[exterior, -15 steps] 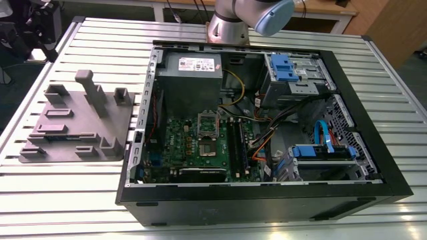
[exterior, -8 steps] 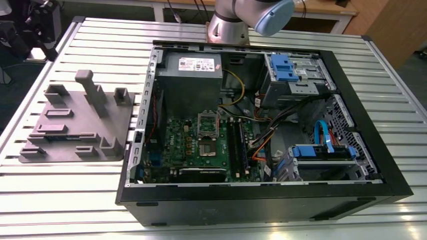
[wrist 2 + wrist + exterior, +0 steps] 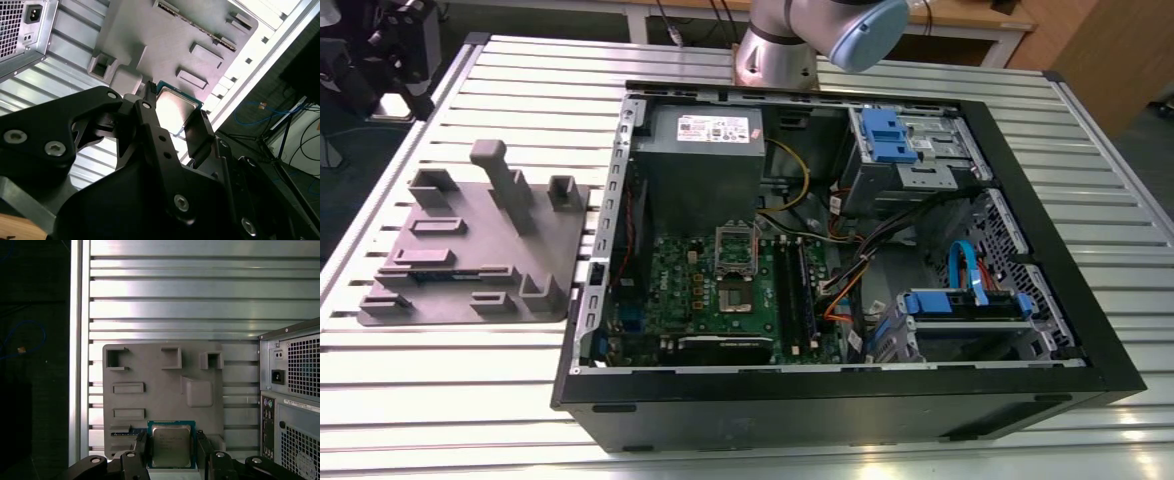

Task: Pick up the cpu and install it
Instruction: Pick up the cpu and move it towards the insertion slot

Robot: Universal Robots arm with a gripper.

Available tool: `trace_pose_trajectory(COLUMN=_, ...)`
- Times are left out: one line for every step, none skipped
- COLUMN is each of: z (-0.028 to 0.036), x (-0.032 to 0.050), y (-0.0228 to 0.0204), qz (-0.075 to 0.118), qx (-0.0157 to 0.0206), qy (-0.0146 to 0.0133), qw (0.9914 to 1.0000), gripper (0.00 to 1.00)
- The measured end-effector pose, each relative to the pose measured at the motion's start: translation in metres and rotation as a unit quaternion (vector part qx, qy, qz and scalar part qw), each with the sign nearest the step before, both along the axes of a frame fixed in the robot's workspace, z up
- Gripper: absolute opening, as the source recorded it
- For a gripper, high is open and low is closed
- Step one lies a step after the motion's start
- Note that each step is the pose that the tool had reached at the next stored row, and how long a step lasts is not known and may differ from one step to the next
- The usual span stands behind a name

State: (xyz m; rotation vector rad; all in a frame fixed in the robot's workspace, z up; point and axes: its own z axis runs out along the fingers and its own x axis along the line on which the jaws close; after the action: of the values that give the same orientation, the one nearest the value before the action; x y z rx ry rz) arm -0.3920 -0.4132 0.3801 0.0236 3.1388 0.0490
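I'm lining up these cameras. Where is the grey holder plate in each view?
Exterior view: the grey holder plate lies on the slatted table, at the exterior view's left of the computer case.
First wrist view: the plate lies beyond the cpu held by the gripper.
Second wrist view: the plate lies beyond the same held cpu.
Shared landmark: the computer case, beside the plate in every view.

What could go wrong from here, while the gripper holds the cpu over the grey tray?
1. The gripper pinches the cpu by two opposite edges only, so it might slip or tilt during a move.
2. The socket lies deep in the case, close to cables; the wide gripper may strike them.
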Motion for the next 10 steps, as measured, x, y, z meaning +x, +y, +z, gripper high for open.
trace_pose_trajectory(z=0.0000, x=0.0000, y=0.0000, qz=0.000, qx=0.0000, qy=0.0000, qw=1.00000, gripper=0.47)
trace_pose_trajectory(z=0.0000, x=0.0000, y=0.0000, qz=0.000, qx=0.0000, qy=0.0000, qw=1.00000, gripper=0.47)
trace_pose_trajectory(z=0.0000, x=0.0000, y=0.0000, qz=0.000, qx=0.0000, qy=0.0000, qw=1.00000, gripper=0.47)
trace_pose_trajectory(z=0.0000, x=0.0000, y=0.0000, qz=0.000, qx=0.0000, qy=0.0000, qw=1.00000, gripper=0.47)
trace_pose_trajectory(z=0.0000, x=0.0000, y=0.0000, qz=0.000, qx=0.0000, qy=0.0000, qw=1.00000, gripper=0.47)
trace_pose_trajectory(z=0.0000, x=0.0000, y=0.0000, qz=0.000, qx=0.0000, qy=0.0000, qw=1.00000, gripper=0.47)
trace_pose_trajectory(z=0.0000, x=0.0000, y=0.0000, qz=0.000, qx=0.0000, qy=0.0000, qw=1.00000, gripper=0.47)
trace_pose_trajectory(z=0.0000, x=0.0000, y=0.0000, qz=0.000, qx=0.0000, qy=0.0000, qw=1.00000, gripper=0.47)
trace_pose_trajectory(z=0.0000, x=0.0000, y=0.0000, qz=0.000, qx=0.0000, qy=0.0000, qw=1.00000, gripper=0.47)
trace_pose_trajectory(z=0.0000, x=0.0001, y=0.0000, qz=0.000, qx=0.0000, qy=-0.0001, qw=1.00000, gripper=0.47)
